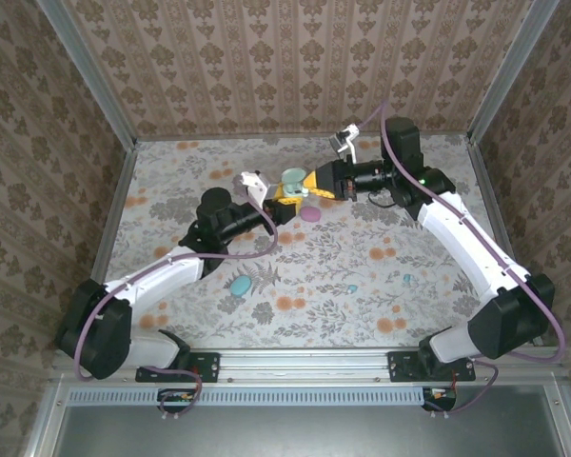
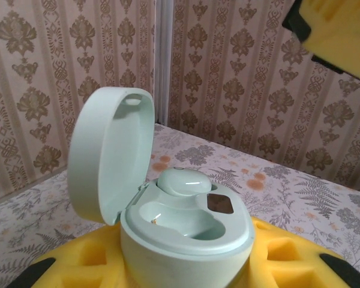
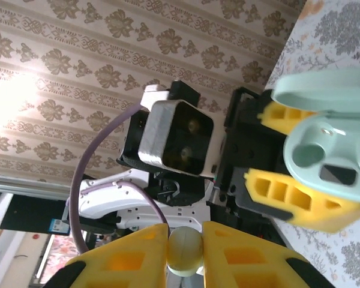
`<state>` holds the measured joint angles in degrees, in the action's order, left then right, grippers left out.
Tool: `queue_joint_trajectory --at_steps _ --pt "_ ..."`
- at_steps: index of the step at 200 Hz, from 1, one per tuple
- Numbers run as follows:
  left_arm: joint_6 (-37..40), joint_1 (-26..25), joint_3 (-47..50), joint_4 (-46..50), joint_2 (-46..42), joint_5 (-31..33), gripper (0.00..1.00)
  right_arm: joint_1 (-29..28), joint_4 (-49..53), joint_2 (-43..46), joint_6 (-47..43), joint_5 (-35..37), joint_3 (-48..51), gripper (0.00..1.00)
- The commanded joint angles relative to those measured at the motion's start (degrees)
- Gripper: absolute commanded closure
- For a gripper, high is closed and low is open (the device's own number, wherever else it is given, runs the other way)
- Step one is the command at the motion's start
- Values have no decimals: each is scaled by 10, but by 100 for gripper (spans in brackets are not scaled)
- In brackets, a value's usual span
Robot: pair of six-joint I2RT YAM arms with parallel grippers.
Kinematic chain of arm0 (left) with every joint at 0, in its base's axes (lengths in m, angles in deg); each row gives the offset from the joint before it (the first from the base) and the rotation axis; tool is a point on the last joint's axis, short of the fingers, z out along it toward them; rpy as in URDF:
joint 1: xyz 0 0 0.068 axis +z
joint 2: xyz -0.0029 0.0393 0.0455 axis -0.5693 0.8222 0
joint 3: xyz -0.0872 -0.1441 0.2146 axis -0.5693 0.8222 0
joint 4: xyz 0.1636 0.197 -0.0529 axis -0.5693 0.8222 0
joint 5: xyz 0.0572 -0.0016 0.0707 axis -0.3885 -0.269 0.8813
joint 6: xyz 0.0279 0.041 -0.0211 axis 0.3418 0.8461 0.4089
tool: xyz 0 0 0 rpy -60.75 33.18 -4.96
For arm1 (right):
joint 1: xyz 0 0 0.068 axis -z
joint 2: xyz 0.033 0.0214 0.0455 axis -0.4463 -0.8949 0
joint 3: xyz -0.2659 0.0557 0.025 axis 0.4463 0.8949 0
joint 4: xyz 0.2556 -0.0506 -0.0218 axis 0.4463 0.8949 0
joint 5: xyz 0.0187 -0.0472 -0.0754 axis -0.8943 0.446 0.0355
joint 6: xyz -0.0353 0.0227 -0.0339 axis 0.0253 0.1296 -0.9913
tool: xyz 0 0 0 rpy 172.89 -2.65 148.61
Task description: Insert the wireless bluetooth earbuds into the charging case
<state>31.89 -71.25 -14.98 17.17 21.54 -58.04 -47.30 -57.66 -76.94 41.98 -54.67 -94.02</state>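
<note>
The mint charging case (image 2: 186, 231) stands open, lid (image 2: 111, 153) swung up to the left, and my left gripper (image 2: 186, 267) is shut on its base between yellow pads. One mint earbud (image 2: 184, 181) sits in the far slot; the near slot (image 2: 180, 219) is empty. My right gripper (image 3: 185, 246) is shut on a second mint earbud (image 3: 185, 252), held a short way off from the case (image 3: 327, 150). From above, both grippers meet over the table's far middle: left gripper (image 1: 285, 195), right gripper (image 1: 311, 185), case (image 1: 292, 176).
A pink oval case (image 1: 310, 215) lies on the floral table just below the grippers, and a blue one (image 1: 240, 284) lies nearer the front left. Two tiny buds (image 1: 352, 288) (image 1: 407, 280) rest front right. Patterned walls close in three sides.
</note>
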Motion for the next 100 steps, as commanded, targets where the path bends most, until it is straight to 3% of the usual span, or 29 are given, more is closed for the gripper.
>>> queue_joint_trajectory --at_steps 1,67,100 --pt "18 -10 -19 -39 3 -16 67 -14 35 -19 -27 55 -29 78" --pt "16 -15 -23 -46 4 -20 67 -30 81 -33 -70 141 -43 78" --pt "12 -16 -25 -44 3 -22 67 -34 75 -39 -69 149 -42 78"
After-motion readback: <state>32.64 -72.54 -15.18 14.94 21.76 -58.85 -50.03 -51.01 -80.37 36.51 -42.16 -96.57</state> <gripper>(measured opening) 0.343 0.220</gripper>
